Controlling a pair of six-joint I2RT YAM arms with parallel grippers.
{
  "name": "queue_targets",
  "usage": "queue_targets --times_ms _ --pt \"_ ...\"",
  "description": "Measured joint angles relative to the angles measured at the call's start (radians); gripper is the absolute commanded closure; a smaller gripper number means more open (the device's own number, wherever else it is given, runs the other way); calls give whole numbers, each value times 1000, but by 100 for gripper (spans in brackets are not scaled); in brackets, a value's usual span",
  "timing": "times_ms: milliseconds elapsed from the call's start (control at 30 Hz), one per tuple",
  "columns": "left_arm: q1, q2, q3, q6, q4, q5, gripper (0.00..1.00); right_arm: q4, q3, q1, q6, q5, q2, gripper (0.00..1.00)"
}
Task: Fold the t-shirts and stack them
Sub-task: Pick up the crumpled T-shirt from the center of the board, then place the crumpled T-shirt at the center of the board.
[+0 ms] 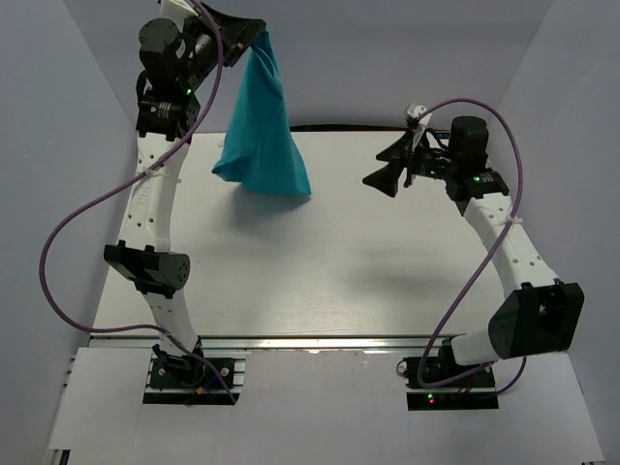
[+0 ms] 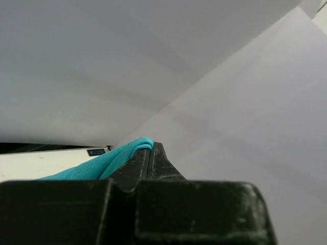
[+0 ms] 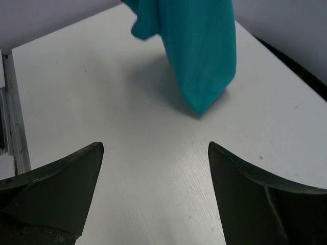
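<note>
The teal t-shirt [image 1: 263, 131] hangs bunched from my left gripper [image 1: 256, 31], which is raised high over the far left of the table. Its lower end hangs free above the white table [image 1: 320, 271]. In the left wrist view the jaws of the left gripper [image 2: 149, 146] are pressed together on a fold of the t-shirt [image 2: 104, 164]. My right gripper [image 1: 375, 169] hovers right of the shirt, open and with nothing in it. In the right wrist view the right gripper [image 3: 156, 146] faces the t-shirt's [image 3: 199, 46] bottom corner, a short way off.
Grey walls [image 1: 58, 145] close in the table on the left, right and back. A dark gap [image 1: 339, 128] runs along the far edge. A metal rail [image 1: 310, 344] with both arm bases lies at the near edge. Purple cables [image 1: 73, 223] loop beside each arm.
</note>
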Motion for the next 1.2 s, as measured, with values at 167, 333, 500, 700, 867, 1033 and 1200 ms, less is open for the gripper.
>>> queue_targets --times_ms 167,333,500,700,867,1033,1200 --pt "-40 -11 0 -69 41 3 100 137 -26 53 48 31 -47 11" --pt "-141 -11 26 -142 113 9 100 224 -51 53 64 67 -81 11" --pt "-214 -5 72 -217 240 10 100 276 -73 53 67 106 -100 11" --pt "-232 -6 84 -228 330 -31 100 304 -101 53 82 109 -146 14" --pt "-235 -18 52 -210 338 -51 100 327 -204 81 167 106 -227 18" --pt "-235 -18 36 -207 332 -51 100 315 -266 206 206 178 -264 19" --pt "-237 -24 9 -199 331 -51 100 313 -269 314 191 222 -271 19"
